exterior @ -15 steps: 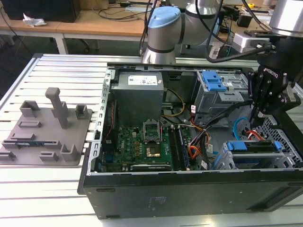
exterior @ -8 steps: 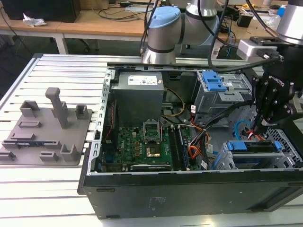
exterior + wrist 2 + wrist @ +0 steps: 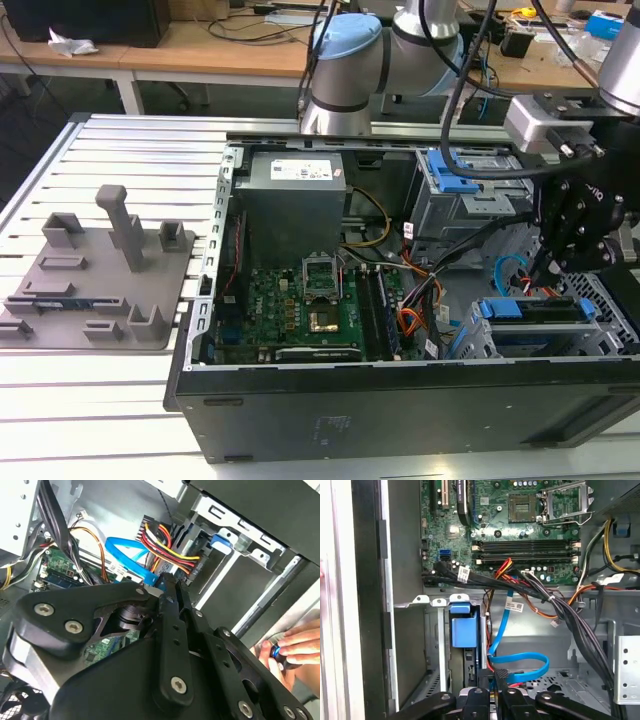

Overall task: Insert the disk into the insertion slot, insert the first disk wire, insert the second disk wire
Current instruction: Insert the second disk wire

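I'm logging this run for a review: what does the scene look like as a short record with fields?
gripper: jaws shut on the blue wire's black plug
blue wire: looped inside the case
disk: sitting in the insertion slot, blue frame showing
computer case: side open
hand: holding a small blue object

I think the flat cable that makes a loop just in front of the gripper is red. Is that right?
Not quite. The flat cable that loops just in front of the gripper is blue, not red, as the first wrist view shows.
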Robot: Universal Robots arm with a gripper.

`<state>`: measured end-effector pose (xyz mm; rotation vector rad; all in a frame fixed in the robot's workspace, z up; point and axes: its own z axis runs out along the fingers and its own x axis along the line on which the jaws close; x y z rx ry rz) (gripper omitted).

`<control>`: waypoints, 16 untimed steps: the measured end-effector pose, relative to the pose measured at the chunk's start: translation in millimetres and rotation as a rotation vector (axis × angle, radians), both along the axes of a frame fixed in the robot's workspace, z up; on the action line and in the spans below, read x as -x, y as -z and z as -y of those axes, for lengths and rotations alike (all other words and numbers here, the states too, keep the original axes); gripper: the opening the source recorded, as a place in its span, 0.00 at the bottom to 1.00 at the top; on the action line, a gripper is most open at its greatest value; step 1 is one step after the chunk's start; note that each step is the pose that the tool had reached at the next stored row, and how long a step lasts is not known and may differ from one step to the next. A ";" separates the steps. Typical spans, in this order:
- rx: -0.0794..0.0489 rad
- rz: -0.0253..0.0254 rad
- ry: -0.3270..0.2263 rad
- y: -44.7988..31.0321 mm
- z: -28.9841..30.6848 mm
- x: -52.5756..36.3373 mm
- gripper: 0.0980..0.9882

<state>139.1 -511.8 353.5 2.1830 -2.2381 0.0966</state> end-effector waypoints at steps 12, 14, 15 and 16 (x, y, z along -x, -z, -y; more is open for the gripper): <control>-0.047 0.0000 -0.001 0.1 13.4 -0.3 0.07; -0.047 0.0000 -0.001 0.2 14.3 -0.4 0.07; -0.047 0.0000 -0.001 0.2 14.7 -0.5 0.07; -0.047 0.0000 -0.001 0.2 15.1 -0.5 0.07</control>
